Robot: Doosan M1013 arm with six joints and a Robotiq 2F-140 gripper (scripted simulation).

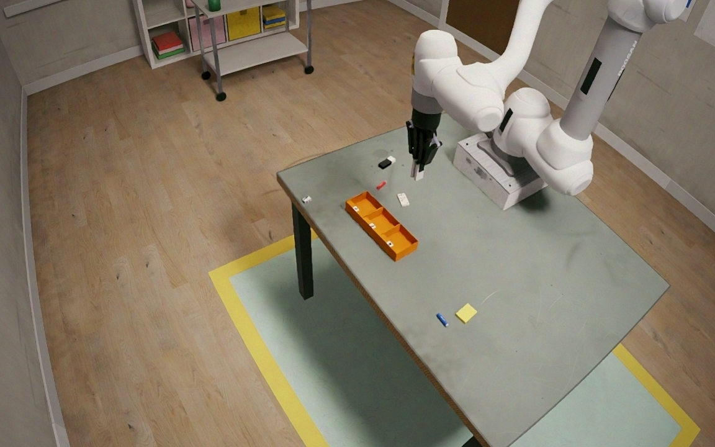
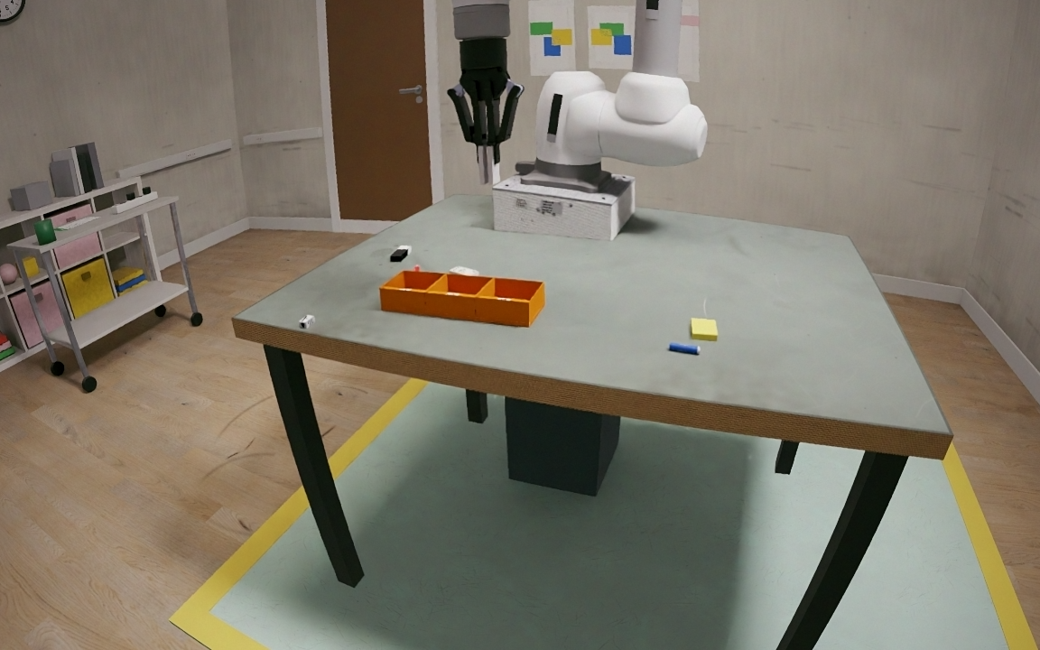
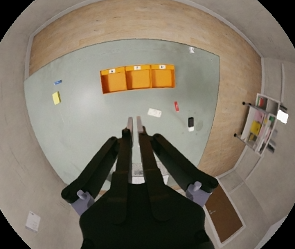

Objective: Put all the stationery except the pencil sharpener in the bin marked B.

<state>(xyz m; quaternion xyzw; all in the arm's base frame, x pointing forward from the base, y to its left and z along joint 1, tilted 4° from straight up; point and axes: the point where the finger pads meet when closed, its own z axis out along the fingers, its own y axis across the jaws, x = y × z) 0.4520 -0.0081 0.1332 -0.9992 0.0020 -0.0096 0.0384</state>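
Note:
My gripper [image 1: 415, 173] [image 2: 487, 176] [image 3: 134, 122] is shut and empty, above the table between the white piece and the robot base. An orange three-compartment bin row [image 1: 406, 249] [image 2: 459, 307] [image 3: 123, 70] stands flat and empty; the leftmost label in the wrist view looks like B. Beside it lie a flat white dotted piece [image 1: 403, 199] [image 3: 154, 113], a small red item [image 1: 381, 185] [image 3: 176, 106] and a black-and-white eraser [image 1: 385, 164] [image 2: 399, 255] [image 3: 190, 122]. A blue cylinder [image 1: 442, 319] [image 2: 683, 348] [image 3: 57, 82] lies near a yellow note pad [image 1: 466, 313] [image 2: 703, 328] [image 3: 56, 98].
A small white-and-dark item [image 1: 306, 198] [image 2: 306, 321] [image 3: 191, 50], too small to identify surely, lies near the table's edge. The white robot base [image 1: 488, 172] [image 2: 556, 209] stands at the back. A wheeled trolley [image 1: 260, 53] [image 2: 124, 299] and shelves stand away from the table.

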